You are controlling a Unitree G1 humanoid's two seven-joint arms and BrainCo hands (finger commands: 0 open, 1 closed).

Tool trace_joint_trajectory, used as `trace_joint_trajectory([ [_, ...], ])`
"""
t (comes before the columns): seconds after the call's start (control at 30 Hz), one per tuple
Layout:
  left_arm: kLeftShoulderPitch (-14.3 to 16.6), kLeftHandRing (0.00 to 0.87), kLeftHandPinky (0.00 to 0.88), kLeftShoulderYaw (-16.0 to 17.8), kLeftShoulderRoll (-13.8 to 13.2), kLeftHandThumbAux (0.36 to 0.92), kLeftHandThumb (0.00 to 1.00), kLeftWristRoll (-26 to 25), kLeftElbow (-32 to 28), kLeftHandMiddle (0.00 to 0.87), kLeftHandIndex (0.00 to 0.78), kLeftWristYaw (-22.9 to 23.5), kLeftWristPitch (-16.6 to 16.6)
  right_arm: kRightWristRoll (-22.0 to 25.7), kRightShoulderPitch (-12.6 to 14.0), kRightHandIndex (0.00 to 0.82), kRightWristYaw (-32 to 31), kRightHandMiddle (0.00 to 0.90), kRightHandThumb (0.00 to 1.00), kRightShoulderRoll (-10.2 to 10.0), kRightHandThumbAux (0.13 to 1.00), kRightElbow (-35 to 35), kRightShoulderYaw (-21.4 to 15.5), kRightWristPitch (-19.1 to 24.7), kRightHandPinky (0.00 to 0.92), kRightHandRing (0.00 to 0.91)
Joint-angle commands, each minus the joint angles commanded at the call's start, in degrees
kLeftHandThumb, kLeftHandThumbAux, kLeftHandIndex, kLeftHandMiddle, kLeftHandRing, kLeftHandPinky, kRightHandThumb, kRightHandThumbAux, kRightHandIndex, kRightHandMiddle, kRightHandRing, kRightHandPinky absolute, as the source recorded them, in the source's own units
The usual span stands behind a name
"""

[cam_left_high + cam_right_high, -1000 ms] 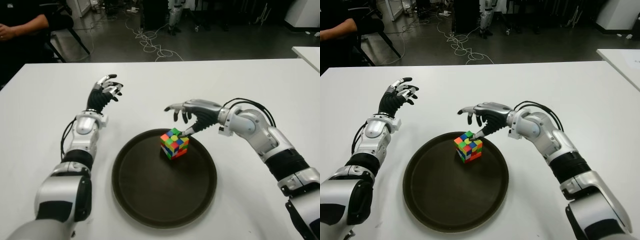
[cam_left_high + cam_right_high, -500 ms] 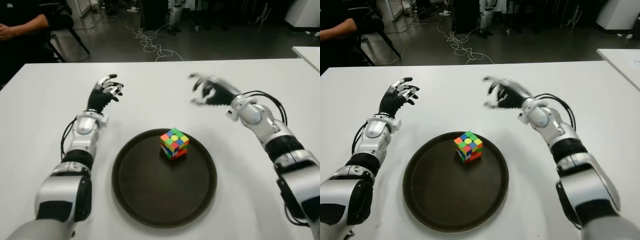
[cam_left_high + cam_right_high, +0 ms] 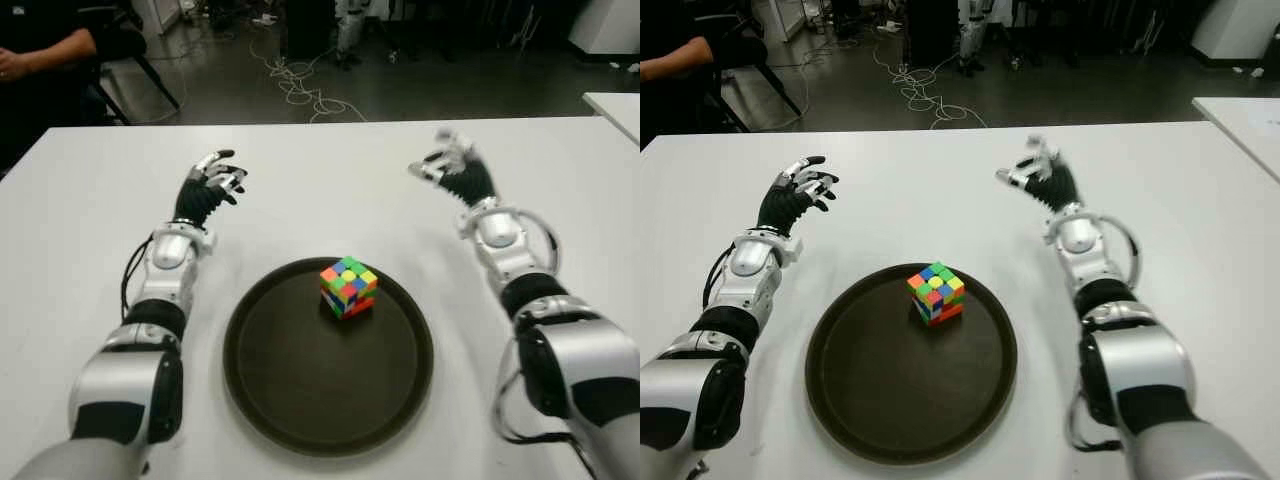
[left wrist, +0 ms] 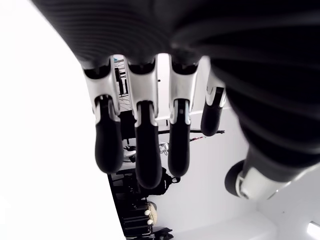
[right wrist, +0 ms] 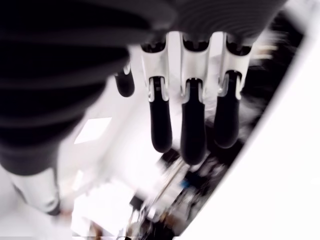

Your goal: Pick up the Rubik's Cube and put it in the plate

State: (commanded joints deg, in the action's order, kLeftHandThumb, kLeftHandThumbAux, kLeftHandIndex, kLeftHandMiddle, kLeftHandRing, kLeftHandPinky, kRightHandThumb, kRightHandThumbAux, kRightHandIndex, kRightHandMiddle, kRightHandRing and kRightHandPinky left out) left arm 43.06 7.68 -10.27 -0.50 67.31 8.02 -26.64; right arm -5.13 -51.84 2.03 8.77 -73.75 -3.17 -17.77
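The Rubik's Cube [image 3: 348, 286], many-coloured, sits inside the round dark plate [image 3: 290, 380] toward its far side, with no hand touching it. My right hand [image 3: 452, 168] is raised over the white table [image 3: 330, 190] to the far right of the plate, fingers [image 5: 192, 125] spread and holding nothing. My left hand [image 3: 210, 185] shows to the far left of the plate, fingers [image 4: 142, 150] relaxed and empty.
A person's arm [image 3: 40, 55] shows at a chair beyond the table's far left corner. Cables [image 3: 300, 85] lie on the dark floor behind. A second white table edge [image 3: 615, 105] shows at the far right.
My right hand let go of the cube in the plate, lifted away and swung back to the far right. The cube stayed put. The left hand has not moved.
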Motion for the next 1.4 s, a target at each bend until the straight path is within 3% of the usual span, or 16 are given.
trace_joint_trajectory([
  [0.17, 0.1, 0.479, 0.545, -0.1, -0.2, 0.617, 0.323, 0.1, 0.2, 0.389, 0.212, 0.1, 0.4, 0.5, -0.1, 0.182, 0.1, 0.312, 0.151, -0.8, 0.703, 0.4, -0.8, 1.4, 0.462, 0.392],
  [0.83, -0.2, 0.472, 0.527, -0.1, -0.3, 0.622, 0.312, 0.5, 0.2, 0.389, 0.212, -0.6, -0.1, 0.1, 0.6, 0.269, 8.7, 0.353, 0.266, -2.7, 0.738, 0.4, -1.9, -2.6, 0.472, 0.423],
  [0.9, -0.2, 0.473, 0.530, -0.1, -0.3, 0.621, 0.308, 0.5, 0.2, 0.388, 0.210, -0.5, -0.1, 0.2, 0.5, 0.350, 9.6, 0.366, 0.507, -2.9, 0.735, 0.3, -2.2, -2.7, 0.478, 0.432],
  [1.0, -0.2, 0.477, 0.534, -0.1, -0.3, 0.622, 0.306, 0.4, 0.3, 0.391, 0.210, -0.4, -0.1, 0.1, 0.4, 0.390, 10.8, 0.378, 0.620, -3.0, 0.732, 0.1, -2.6, -2.8, 0.483, 0.440],
  [1.4, -0.1, 0.478, 0.532, 0.2, -0.5, 0.623, 0.307, 0.1, 0.6, 0.400, 0.217, 0.3, -0.1, 0.1, 0.1, 0.412, 13.8, 0.389, 0.679, -3.2, 0.730, -0.3, -3.7, -3.8, 0.492, 0.454],
])
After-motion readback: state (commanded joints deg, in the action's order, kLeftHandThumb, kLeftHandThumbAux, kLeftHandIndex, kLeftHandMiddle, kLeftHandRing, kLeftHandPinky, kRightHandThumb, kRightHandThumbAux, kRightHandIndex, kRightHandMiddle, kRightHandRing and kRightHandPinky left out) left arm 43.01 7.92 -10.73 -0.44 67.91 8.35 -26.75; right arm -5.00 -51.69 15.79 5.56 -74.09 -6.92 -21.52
